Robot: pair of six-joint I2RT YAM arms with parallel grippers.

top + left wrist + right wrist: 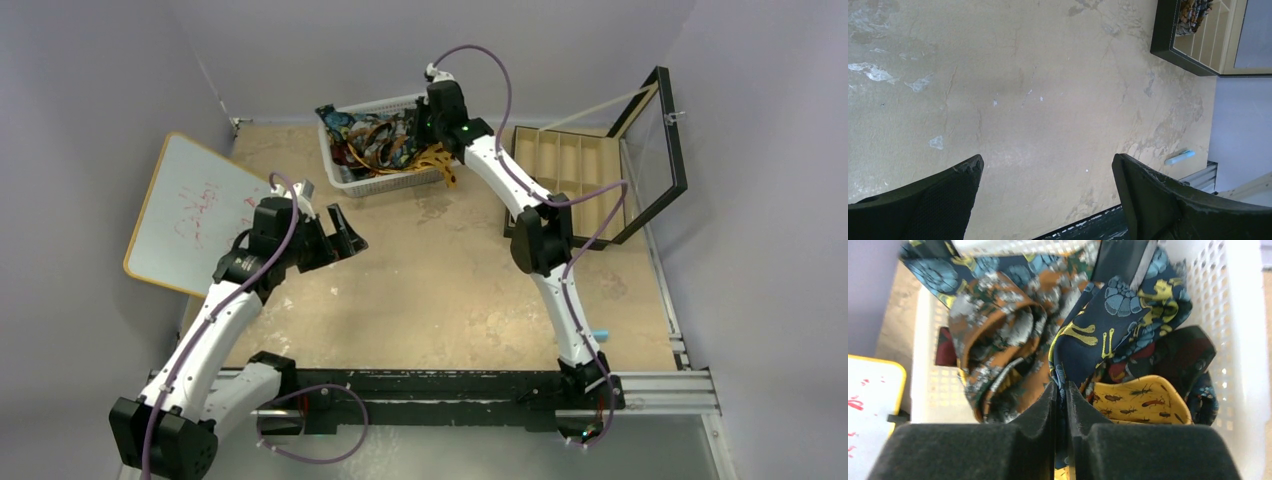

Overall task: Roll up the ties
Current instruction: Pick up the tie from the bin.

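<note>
Several ties lie tangled in the white mesh basket [340, 178] at the back of the table. In the right wrist view I see a navy tie [1113, 325] with blue and gold print, an orange-brown tie [998, 335], a yellow tie [1143, 400] with insects and a dark one [1193, 352]. My right gripper [1061, 386] is above the basket [1243, 340], its jaws nearly together with a fold of the navy tie pinched between them. A yellow tie end [438, 162] hangs over the basket's near rim. My left gripper [338, 236] hovers open over bare table [1048, 162], holding nothing.
A whiteboard [195, 210] leans at the left. A black box with tan compartments [575, 170] and a raised glass lid [655, 150] stands at the right; a patterned bundle [1193, 11] sits in one compartment. A small light-blue object [600, 332] lies near the right rail.
</note>
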